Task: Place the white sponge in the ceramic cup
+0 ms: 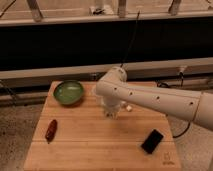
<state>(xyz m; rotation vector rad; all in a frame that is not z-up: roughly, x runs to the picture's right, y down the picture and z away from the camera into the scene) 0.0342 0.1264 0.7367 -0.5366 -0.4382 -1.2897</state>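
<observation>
My white arm (150,97) reaches in from the right over the wooden table (100,145). The gripper (111,111) hangs from the arm's end over the middle of the table, just right of the green bowl. A small white thing (129,108) peeks out at the gripper's right, low on the table; I cannot tell whether it is the white sponge or the ceramic cup. The table under the gripper is not hidden by the arm.
A green bowl (68,92) stands at the table's back left. A red-brown oblong object (51,130) lies at the left edge. A black phone (152,141) lies at the front right. A dark wall with rails runs behind the table.
</observation>
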